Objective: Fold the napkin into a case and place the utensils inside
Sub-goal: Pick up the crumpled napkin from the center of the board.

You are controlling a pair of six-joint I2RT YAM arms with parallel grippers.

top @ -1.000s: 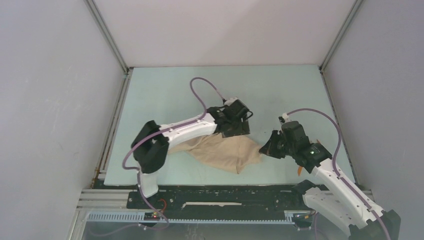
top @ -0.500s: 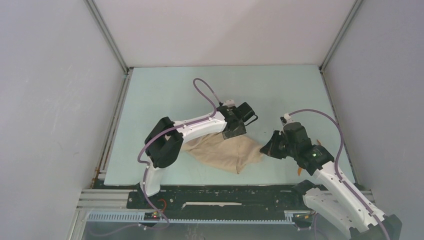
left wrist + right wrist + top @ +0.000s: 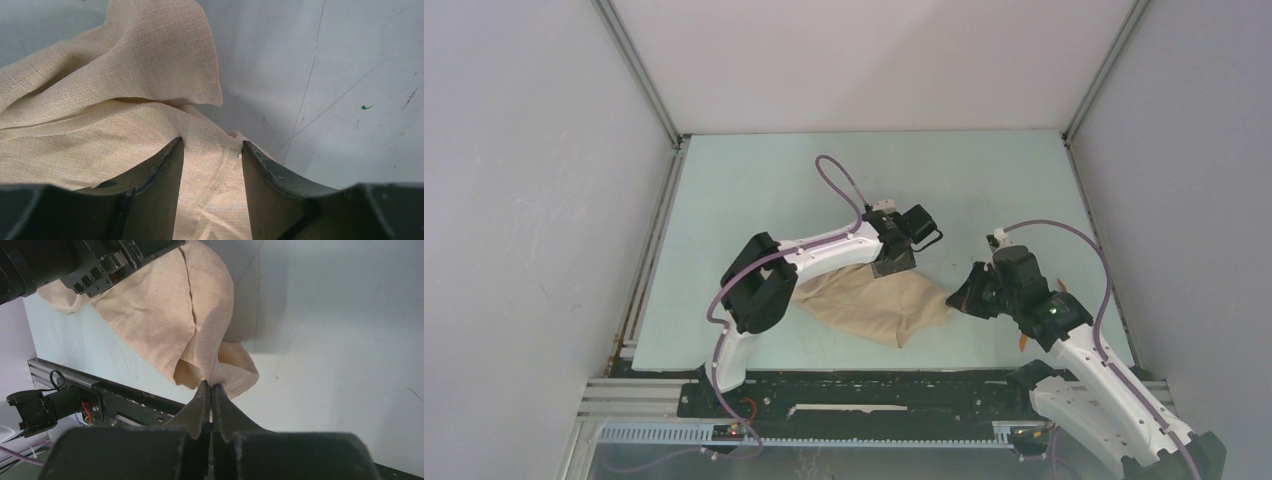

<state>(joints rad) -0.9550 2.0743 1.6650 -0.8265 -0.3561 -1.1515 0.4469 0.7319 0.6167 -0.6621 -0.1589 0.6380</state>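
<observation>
The beige napkin (image 3: 874, 305) lies crumpled on the pale green table, between the two arms. My right gripper (image 3: 210, 385) is shut on a bunched corner at the cloth's right end (image 3: 939, 300) and holds it slightly off the surface. My left gripper (image 3: 212, 145) presses down on the napkin's far edge (image 3: 894, 262). Its jaws stand apart, with a strip of cloth (image 3: 210, 190) lying between them and a loose flap (image 3: 165, 55) raised beyond the tips. An orange-brown utensil tip (image 3: 1022, 342) pokes out from under the right arm; the rest of the utensils are hidden.
The black rail (image 3: 874, 395) runs along the table's near edge, close below the napkin. Grey walls with metal posts (image 3: 639, 75) enclose the left, back and right. Bare table surface (image 3: 944, 175) stretches behind the arms.
The left arm's elbow has swung right and its gripper has settled onto the napkin's far edge, with its jaws narrower than before. The right gripper has kept its hold.
</observation>
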